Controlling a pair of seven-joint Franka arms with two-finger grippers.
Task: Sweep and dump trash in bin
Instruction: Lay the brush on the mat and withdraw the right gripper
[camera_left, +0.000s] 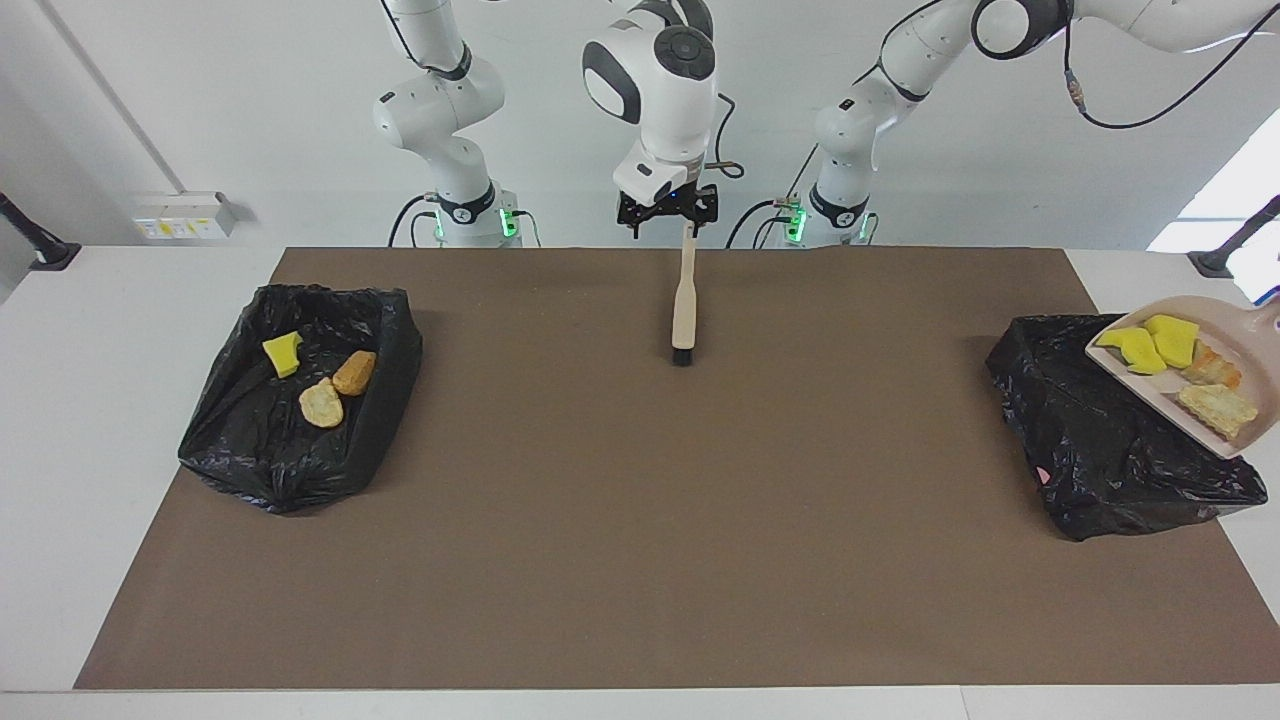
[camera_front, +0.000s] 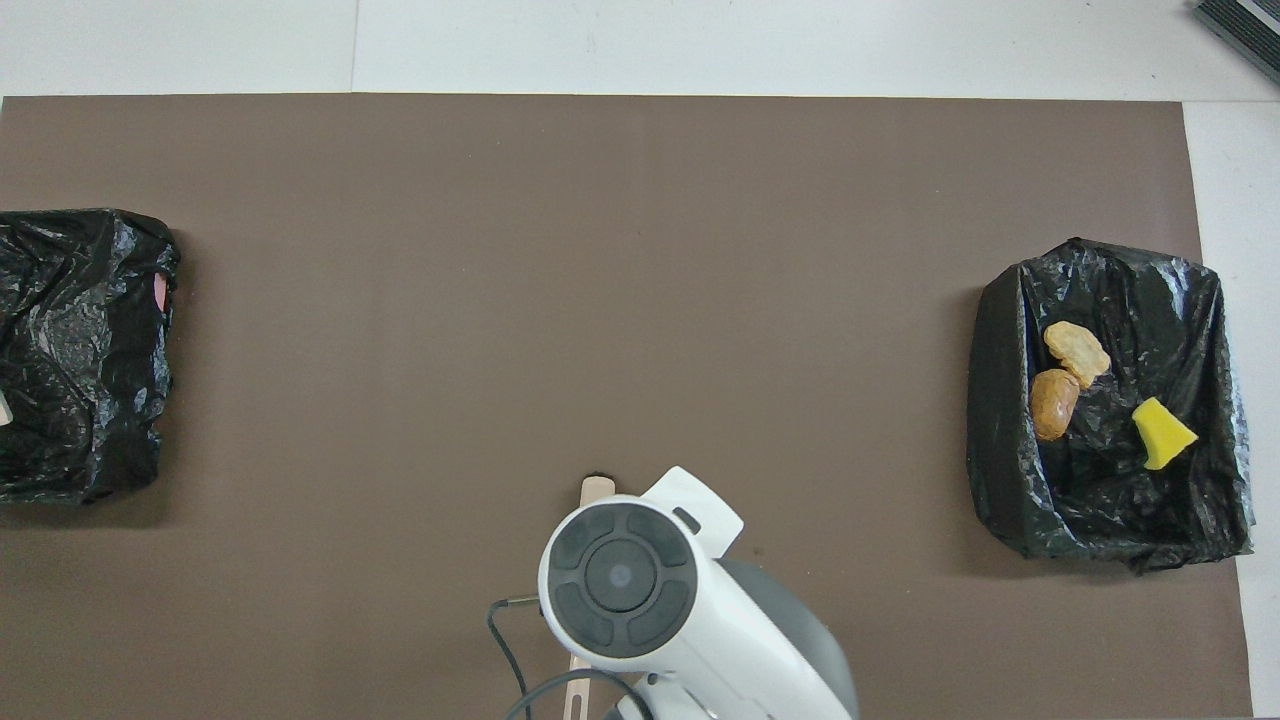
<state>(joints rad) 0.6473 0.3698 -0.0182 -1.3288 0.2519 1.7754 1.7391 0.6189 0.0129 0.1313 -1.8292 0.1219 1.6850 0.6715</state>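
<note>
A beige dustpan (camera_left: 1240, 340) hangs tilted over the black-bagged bin (camera_left: 1110, 440) at the left arm's end. It carries trash: two yellow sponge pieces (camera_left: 1140, 348) and two bread-like lumps (camera_left: 1218, 408). Its handle runs out of view, and my left gripper with it. My right gripper (camera_left: 668, 212) is open well above the handle end of the beige brush (camera_left: 683, 310), which lies on the mat near the robots. In the overhead view the right wrist covers most of the brush (camera_front: 597, 485). A second bin (camera_left: 290, 400) holds a yellow piece (camera_left: 283, 353) and two lumps (camera_left: 354, 372).
A brown mat (camera_left: 640, 520) covers most of the white table (camera_left: 120, 400). The two bagged bins (camera_front: 80, 350) (camera_front: 1110, 400) sit at the mat's two ends. A wall socket box (camera_left: 185, 213) is past the table's edge near the right arm.
</note>
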